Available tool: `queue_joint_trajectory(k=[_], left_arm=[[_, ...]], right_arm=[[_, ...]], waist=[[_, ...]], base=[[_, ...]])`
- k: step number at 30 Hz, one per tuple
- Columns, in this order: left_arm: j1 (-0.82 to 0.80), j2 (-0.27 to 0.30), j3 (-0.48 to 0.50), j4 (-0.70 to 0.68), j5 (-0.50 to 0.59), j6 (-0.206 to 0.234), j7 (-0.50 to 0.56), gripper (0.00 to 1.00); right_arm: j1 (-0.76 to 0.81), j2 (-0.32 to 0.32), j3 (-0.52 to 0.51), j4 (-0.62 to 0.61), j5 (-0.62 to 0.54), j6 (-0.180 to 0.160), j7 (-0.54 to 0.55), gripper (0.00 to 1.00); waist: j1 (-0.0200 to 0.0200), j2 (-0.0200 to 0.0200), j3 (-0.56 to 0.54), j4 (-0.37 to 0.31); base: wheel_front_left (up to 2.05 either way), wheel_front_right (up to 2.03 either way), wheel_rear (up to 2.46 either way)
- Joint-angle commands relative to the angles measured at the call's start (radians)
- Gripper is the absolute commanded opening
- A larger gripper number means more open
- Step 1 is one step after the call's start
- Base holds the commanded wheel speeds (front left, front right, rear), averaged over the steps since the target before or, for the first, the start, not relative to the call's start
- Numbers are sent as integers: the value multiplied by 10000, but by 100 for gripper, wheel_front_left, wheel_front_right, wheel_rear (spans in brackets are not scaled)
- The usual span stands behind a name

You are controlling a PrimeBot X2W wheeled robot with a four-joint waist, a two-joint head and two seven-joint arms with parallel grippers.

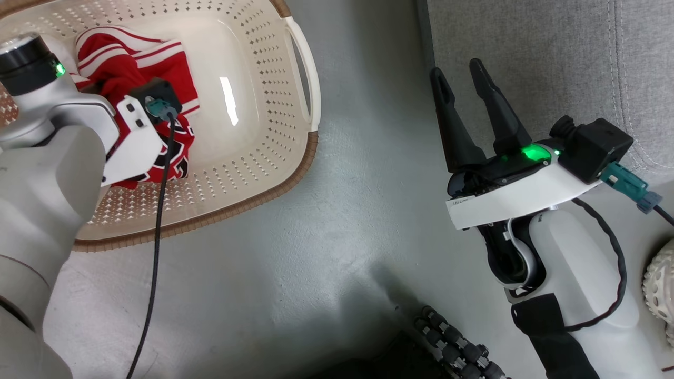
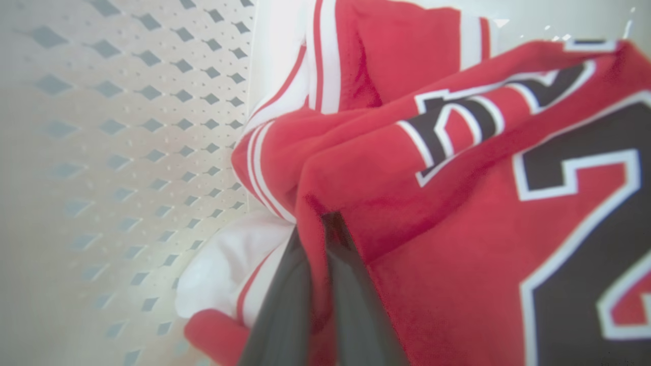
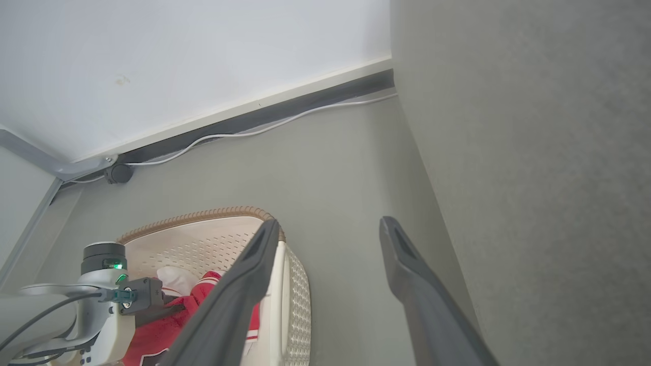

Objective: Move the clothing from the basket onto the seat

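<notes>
The clothing (image 1: 131, 63), bright red with white stripes and a dark number, lies bunched in the left half of the cream perforated basket (image 1: 253, 202). My left arm (image 1: 63, 158) reaches down into the basket. In the left wrist view my left gripper (image 2: 323, 239) is shut on a fold of the red jersey (image 2: 457, 213), with fabric pinched between the fingers (image 2: 285, 305). My right gripper (image 1: 457, 69) hangs open and holds nothing, over the floor at the edge of the grey seat (image 1: 553, 52). The right wrist view has the right gripper (image 3: 329, 223), the basket (image 3: 295, 284) and the seat (image 3: 534, 178).
Grey floor (image 1: 342, 221) separates the basket from the seat. A wall with a dark skirting and a white cable (image 3: 254, 129) runs behind the basket. A dark ribbed part (image 1: 453, 347) sits at the bottom, and a white perforated object (image 1: 661, 284) at the right edge.
</notes>
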Motion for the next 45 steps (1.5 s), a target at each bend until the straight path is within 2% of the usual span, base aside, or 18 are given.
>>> queue_joint_trajectory(k=[1, 7, 14, 22, 28, 31, 36, 41, 45], left_arm=[[210, -14, 178, -44, -138, 130, -112, 0], [692, -318, 536, -44, -673, 374, -405, 0], [1595, -930, 1758, -43, -2149, 687, -1693, 0], [2270, -1631, 2709, -43, -3381, 373, -2894, 0], [2860, -2256, 3367, -305, -4214, 575, -3233, 0], [3214, -2358, 3709, -719, -4623, 678, -3290, 0], [4060, -2395, 4408, -2186, -5102, 994, -3301, 0], [5104, -2399, 5142, -3580, -5182, 1328, -3303, 0], [5931, -2400, 5990, -4591, -5077, 1406, -3303, 0]], right_arm=[[255, -14, 51, -143, 4, 29, -61, 100], [262, -14, -200, 25, -217, 29, -61, 100], [363, -14, -642, 246, -792, 29, -61, 100], [692, -14, -1110, 576, -1502, 29, -61, 100], [1162, -14, -1530, 942, -1966, 29, -61, 100], [1382, -29, -1655, 1072, -2155, 29, -61, 100], [1863, -193, -1778, 1257, -2302, 29, -61, 100], [2340, -338, -1837, 1419, -2387, 29, -61, 100], [2667, -396, -1887, 1521, -2434, 29, -61, 100]], waist=[[0, 0, -133, 57], [0, 0, -653, 279], [0, 0, -1732, 779], [0, 0, -3210, 1449], [0, 0, -4431, 1904], [0, 0, -5011, 2083], [0, 0, -5996, 2427], [0, 0, -6837, 2659], [0, 0, -7447, 2809]], base=[[0, 0, 0], [0, 0, 0], [0, 0, 0], [0, 0, 0], [0, 0, 0], [0, 0, 0], [0, 0, 0], [0, 0, 0], [0, 0, 0]])
